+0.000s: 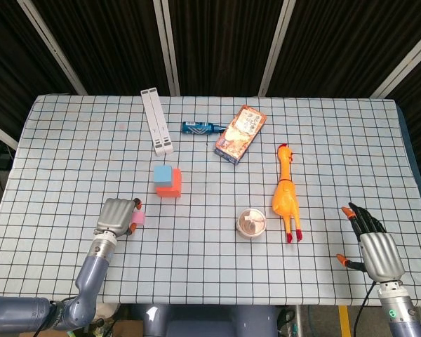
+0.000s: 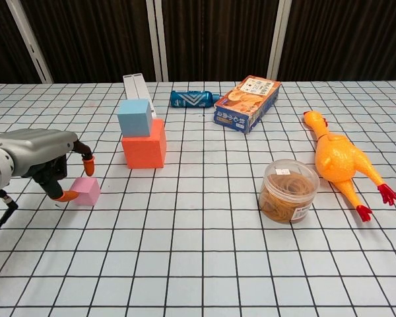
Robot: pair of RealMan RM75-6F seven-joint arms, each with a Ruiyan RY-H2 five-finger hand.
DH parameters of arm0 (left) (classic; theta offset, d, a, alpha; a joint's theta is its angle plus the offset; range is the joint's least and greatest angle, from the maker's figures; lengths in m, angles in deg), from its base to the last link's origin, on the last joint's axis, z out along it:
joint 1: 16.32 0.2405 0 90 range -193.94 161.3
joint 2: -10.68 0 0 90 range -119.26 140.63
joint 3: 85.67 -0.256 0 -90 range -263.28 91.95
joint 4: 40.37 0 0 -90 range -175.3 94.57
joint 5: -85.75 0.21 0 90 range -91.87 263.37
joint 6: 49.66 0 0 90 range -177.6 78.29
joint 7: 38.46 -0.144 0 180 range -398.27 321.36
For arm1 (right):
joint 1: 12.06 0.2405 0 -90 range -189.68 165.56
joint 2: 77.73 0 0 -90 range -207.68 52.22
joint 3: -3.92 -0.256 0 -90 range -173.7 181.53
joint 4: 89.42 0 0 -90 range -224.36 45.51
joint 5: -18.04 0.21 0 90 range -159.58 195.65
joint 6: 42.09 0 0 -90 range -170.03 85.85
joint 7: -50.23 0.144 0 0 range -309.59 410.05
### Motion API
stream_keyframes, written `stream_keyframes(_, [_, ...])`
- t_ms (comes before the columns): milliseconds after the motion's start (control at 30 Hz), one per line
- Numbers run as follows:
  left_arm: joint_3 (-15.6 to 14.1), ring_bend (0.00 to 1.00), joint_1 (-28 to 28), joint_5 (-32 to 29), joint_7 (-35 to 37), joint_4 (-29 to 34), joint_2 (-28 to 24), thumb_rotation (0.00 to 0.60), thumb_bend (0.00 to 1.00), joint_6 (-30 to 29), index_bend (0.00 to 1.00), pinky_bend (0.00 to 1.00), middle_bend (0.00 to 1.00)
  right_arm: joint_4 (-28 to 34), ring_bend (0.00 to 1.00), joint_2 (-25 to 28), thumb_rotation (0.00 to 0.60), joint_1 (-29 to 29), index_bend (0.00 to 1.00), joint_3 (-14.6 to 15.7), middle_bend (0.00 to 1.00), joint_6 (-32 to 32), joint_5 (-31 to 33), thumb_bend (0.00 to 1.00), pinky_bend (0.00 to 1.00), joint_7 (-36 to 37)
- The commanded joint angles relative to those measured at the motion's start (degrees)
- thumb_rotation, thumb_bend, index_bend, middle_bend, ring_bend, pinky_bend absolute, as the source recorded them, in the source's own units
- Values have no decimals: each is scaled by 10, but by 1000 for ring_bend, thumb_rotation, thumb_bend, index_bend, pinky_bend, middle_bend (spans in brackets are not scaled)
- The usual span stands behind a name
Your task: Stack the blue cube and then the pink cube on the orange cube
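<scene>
The blue cube (image 1: 162, 173) (image 2: 134, 117) sits on the orange cube (image 1: 172, 187) (image 2: 144, 152) left of the table's middle. The small pink cube (image 1: 138, 217) (image 2: 86, 191) rests on the table, nearer me and to the left. My left hand (image 1: 116, 216) (image 2: 36, 155) is right beside it on its left. The thumb tip touches the cube's lower left side and a curved finger hangs just over its top. I see no firm grip. My right hand (image 1: 375, 247) lies at the near right edge, fingers spread, holding nothing; only the head view shows it.
A rubber chicken (image 1: 285, 196) (image 2: 340, 162) and a clear jar of rubber bands (image 1: 251, 224) (image 2: 289, 191) lie to the right. A snack box (image 1: 240, 133) (image 2: 247, 102), a blue tube (image 1: 202, 128) (image 2: 195, 99) and a white folded stand (image 1: 157, 121) (image 2: 137, 86) sit at the back.
</scene>
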Motion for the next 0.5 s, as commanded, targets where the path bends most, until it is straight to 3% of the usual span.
stream_keyframes(33, [-2, 797, 0, 0, -3, -1, 1, 600, 359, 0, 363, 804, 1000, 0, 103, 0, 600, 0, 102, 0, 74, 0, 0, 160, 196, 0])
stream_keyframes(500, [0, 797, 0, 2, -6, 0, 2, 600, 359, -5, 404, 804, 1000, 0, 103, 1, 600, 0, 102, 0, 74, -1, 0, 160, 196, 1])
